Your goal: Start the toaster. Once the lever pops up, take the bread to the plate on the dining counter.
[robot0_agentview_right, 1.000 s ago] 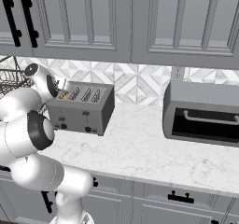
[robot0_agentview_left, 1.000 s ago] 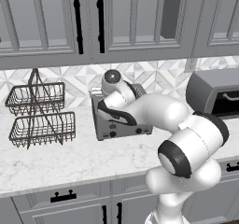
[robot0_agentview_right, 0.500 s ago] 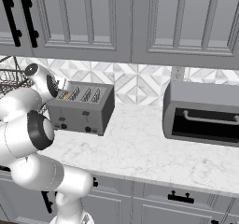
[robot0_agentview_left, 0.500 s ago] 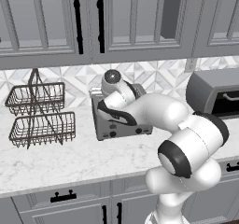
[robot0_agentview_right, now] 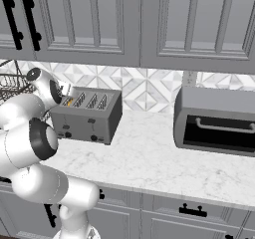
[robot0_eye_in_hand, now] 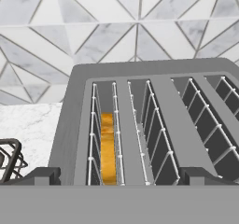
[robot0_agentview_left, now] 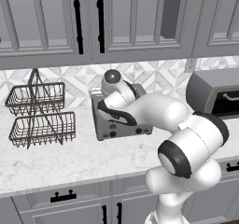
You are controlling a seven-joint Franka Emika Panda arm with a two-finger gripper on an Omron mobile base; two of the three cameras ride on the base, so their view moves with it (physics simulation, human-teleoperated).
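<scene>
Nothing has moved: gripper (robot0_eye_in_hand: pixel 119 174) hovers, jaws released, over the toaster (robot0_agentview_right: pixel 87 117). Bread (robot0_eye_in_hand: pixel 108 148) sits in its leftmost slot; thin, stiff, crumbly, best pinched by its top edge.

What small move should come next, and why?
Probably hold the open pincer still above the boxy grey metal toaster until the black slider lever pops up: the golden-tan bread slice sits deep in the leftmost slot, and the pincer hovers above the slots, touching nothing.
</scene>
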